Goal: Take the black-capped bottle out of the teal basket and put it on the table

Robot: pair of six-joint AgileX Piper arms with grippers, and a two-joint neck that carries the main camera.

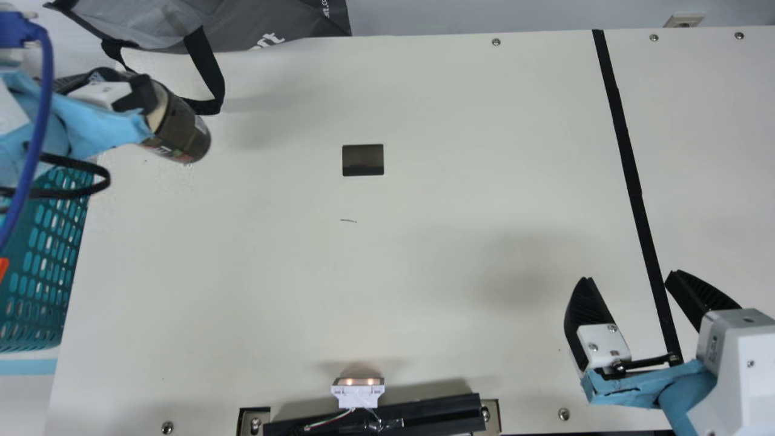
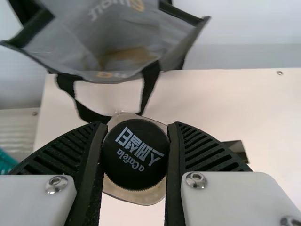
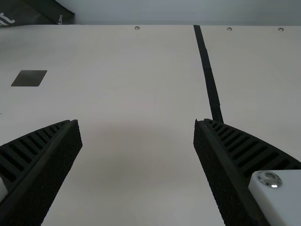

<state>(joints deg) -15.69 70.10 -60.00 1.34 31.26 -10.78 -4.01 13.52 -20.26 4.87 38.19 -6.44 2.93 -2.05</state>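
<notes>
At the main view's upper left, my left gripper [image 1: 136, 91] holds the dark bottle [image 1: 186, 136], its body slanting toward the lower right, beyond the teal basket [image 1: 45, 260]. The left wrist view has my left gripper [image 2: 135, 153] shut on the bottle's black cap [image 2: 135, 155], one ribbed finger on either side. Whether the bottle's base touches the table I cannot tell. At the lower right of the main view, my right gripper [image 1: 626, 278] stands open with nothing between its fingers; the right wrist view also shows my right gripper [image 3: 138, 121] wide apart over the table.
A grey bag [image 1: 266, 27] lies along the far edge, its black strap [image 1: 209, 72] hanging close to the bottle. The cream table [image 1: 424, 212] has a dark rectangle [image 1: 363, 160] near its middle and a black tape line [image 1: 626, 157] toward the right. A small lit device [image 1: 357, 390] sits at the near edge.
</notes>
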